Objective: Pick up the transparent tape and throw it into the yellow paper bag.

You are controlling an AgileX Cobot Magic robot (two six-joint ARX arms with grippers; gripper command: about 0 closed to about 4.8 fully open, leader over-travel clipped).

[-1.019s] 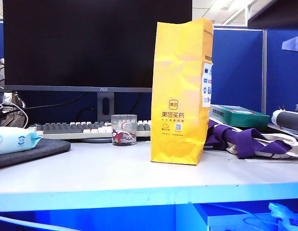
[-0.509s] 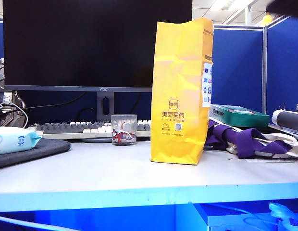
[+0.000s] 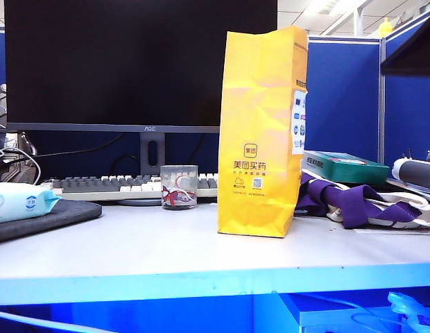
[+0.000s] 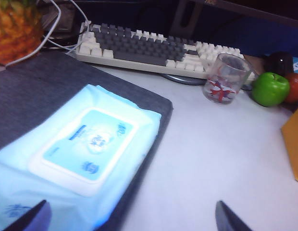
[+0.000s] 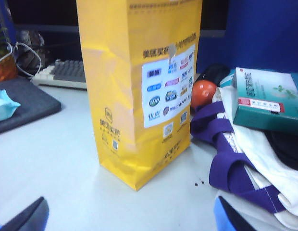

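Note:
The yellow paper bag (image 3: pixel 260 132) stands upright on the white desk, right of the middle, and its stickered side (image 5: pixel 134 86) faces the right wrist camera. The transparent tape is out of view in every frame. My left gripper (image 4: pixel 132 219) is open, one fingertip over the pale blue wipes packet (image 4: pixel 77 154) and the other over bare desk. My right gripper (image 5: pixel 132 219) is open above bare desk just in front of the bag. A dark shape (image 3: pixel 410 50) at the exterior view's top right looks like part of the right arm.
A glass cup (image 4: pixel 226 79) with red-and-white contents stands before the keyboard (image 4: pixel 139 48). A green apple (image 4: pixel 270 89) sits beside it. The packet lies on a dark mat (image 4: pixel 38 91). A purple-and-white cloth bag (image 5: pixel 240 159) and a green box (image 5: pixel 266 98) crowd the bag's right.
The dark shape at the exterior view's top right drew out of the corner, then came back lower. Nothing on the desk has moved.

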